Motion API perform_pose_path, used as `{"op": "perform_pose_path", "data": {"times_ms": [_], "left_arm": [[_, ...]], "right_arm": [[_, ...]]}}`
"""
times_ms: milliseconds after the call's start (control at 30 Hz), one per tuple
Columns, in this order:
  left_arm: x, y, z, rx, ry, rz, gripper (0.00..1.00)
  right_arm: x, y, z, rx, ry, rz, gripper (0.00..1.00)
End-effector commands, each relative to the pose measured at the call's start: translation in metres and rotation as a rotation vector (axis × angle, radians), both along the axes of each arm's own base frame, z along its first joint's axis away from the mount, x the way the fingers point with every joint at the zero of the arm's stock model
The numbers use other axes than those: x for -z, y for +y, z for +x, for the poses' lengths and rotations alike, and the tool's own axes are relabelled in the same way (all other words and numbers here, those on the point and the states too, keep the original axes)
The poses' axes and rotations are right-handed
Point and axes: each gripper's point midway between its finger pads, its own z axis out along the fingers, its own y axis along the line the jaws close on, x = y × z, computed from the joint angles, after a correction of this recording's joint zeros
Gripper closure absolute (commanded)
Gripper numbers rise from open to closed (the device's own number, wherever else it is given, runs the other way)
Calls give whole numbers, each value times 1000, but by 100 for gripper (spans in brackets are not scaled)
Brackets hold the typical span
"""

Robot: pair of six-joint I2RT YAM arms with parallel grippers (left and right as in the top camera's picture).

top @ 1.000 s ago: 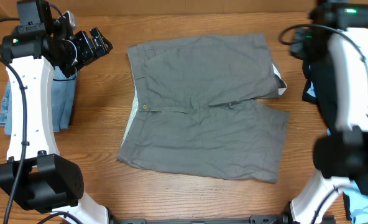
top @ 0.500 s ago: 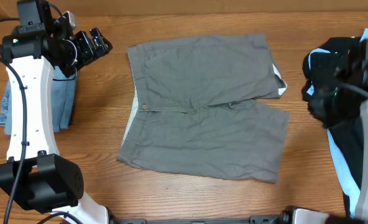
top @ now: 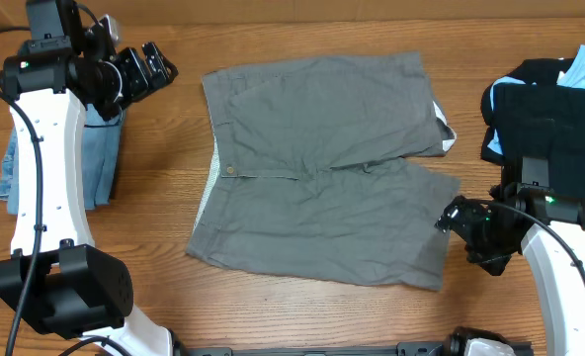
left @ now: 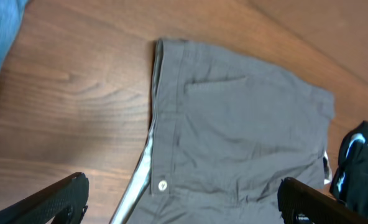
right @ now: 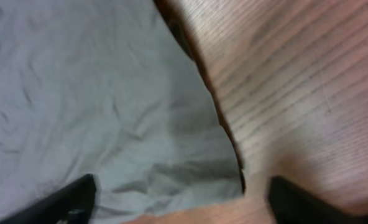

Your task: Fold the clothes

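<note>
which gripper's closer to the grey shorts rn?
Right. The right gripper is at the leg-hem edge of the grey shorts, open; the left gripper sits off the waistband's far corner, clearly apart from it.

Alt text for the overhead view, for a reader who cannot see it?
Grey shorts lie spread flat on the table, waistband to the left. The right gripper, open, is at the near leg's hem corner; the left gripper, open, is beyond the shorts' far left corner. Denim-blue clothes lie at the left edge, a black and light blue pile at the right.
</note>
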Motion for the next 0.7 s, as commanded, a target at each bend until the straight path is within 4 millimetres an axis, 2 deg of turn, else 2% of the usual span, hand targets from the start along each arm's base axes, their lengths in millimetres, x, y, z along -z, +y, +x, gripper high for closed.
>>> {"op": "perform_pose_path", "data": {"times_ms": [0, 67, 133, 200, 333, 467, 533, 667], "left_arm": [[11, 15, -7, -32, 53, 101, 0], [19, 30, -17, -73, 109, 179, 0], [25, 35, -26, -86, 154, 208, 0], [35, 34, -38, -82, 216, 213, 0], [58, 29, -57, -43, 303, 200, 0], [98, 23, -84, 31, 417, 198, 0], [126, 20, -102, 40, 490, 183, 0], [166, 14, -133, 57, 590, 165, 0]], "right_arm": [[3, -16, 7, 27, -17, -85, 0], [10, -17, 9, 26, 2, -82, 0], [16, -17, 12, 23, 19, -79, 0], [31, -18, 20, -24, 28, -75, 0], [51, -14, 20, -50, 87, -44, 7], [71, -8, 20, -91, 88, -11, 20], [80, -1, 18, -133, 68, 23, 28], [95, 4, 7, -161, 66, 38, 30]]}}
